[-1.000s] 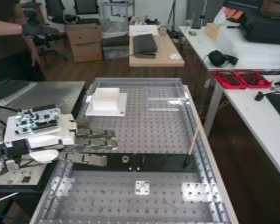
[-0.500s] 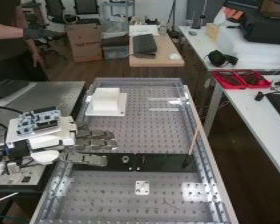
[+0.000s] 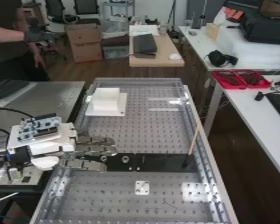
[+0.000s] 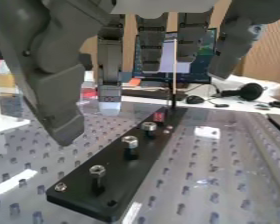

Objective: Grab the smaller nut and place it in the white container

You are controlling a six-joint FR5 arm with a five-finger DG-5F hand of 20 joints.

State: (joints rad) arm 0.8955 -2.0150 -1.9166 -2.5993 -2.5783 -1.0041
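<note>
Hand (image 3: 94, 149), dark grey, x1: left of frame, high view, reaching in over near-left end of black strip (image 3: 160, 162); in wrist view, hand (image 4: 54, 80) hangs above strip, fingers (image 4: 152, 47) straight & loose, thumb spread apart from them, all clear of the hardware

Nuts (image 4: 130, 139), metal, x3: atop upright posts, in a row along strip, wrist view; 2 round metal pcs in high view, just L of centre, beside fingertips. Smaller nut: among hardware on strip, but can't tell which one

White container (image 3: 106, 100), x1: upper left of centre, high view, on white base plate (image 3: 116, 111), well apart from hand

Stick (image 3: 194, 140), thin, wooden, x1: right of centre, high view, leaning slightly, lower end dark, at strip's R end

Small red pc (image 4: 159, 117), x1: on strip betw. nuts & stick, wrist view

Perforated table (image 3: 137, 130): under strip & base plate, w/ small white plate (image 3: 142, 187), lower centre, high view

Circuit board (image 3: 41, 127), x1: mounted above the wrist, left of frame, high view

Red trays (image 3: 240, 79): on side bench (image 3: 257, 107), upper right, high view
</note>
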